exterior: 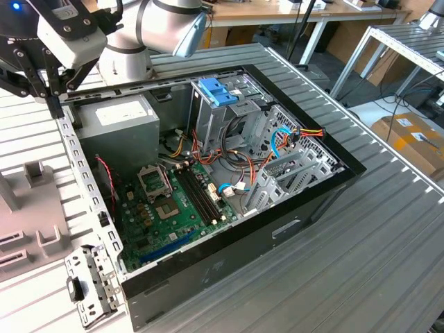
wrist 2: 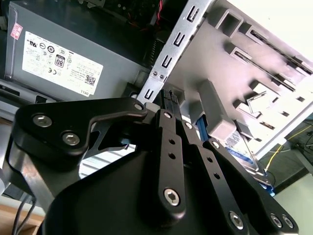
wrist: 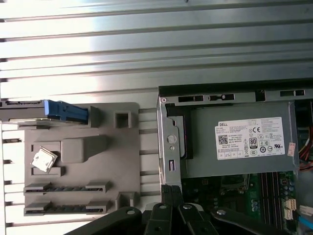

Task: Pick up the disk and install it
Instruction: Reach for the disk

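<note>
Fingertips of the black two-fingered gripper (wrist: 170, 191) press together, holding nothing, at the open black computer case's (exterior: 229, 246) edge. The first wrist view shows the dark, blue-bracketed disk (wrist: 63, 110) edgewise in the grey fixture tray (wrist: 98, 171). The exterior view shows the blue latch (exterior: 217, 90).

In the first wrist view a white label (wrist: 249, 138) is sitting on the flat face of the grey power supply (wrist: 205, 117), carrying lines of fine black print, a logo and a row of round certification marks. A narrow red-and-white sticker (wrist: 292, 148) is lying just beside it at the unit's edge. White markings are dotting the green motherboard (wrist: 244, 196), too small to tell.
</note>
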{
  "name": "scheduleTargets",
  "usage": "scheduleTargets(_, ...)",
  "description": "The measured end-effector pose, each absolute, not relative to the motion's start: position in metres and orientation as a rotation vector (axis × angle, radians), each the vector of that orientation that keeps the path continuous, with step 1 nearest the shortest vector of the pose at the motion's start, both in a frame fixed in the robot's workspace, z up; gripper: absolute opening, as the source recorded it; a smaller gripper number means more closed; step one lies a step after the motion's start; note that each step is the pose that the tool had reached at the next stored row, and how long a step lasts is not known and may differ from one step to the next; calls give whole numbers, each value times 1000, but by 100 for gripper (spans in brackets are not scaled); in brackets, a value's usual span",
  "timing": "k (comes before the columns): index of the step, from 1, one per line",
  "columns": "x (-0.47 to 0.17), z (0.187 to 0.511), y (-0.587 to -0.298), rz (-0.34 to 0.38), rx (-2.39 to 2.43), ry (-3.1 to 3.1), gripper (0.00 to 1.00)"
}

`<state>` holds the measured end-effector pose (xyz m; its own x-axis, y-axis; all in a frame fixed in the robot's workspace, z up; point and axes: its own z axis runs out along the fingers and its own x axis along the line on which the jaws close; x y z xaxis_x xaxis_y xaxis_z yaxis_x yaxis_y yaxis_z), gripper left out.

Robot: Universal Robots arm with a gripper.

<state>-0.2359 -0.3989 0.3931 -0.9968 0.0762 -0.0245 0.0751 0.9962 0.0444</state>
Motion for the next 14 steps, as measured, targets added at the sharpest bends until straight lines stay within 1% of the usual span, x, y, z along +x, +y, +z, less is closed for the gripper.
scheduleTargets(14,-244,393,-399,68,118,3113,11)
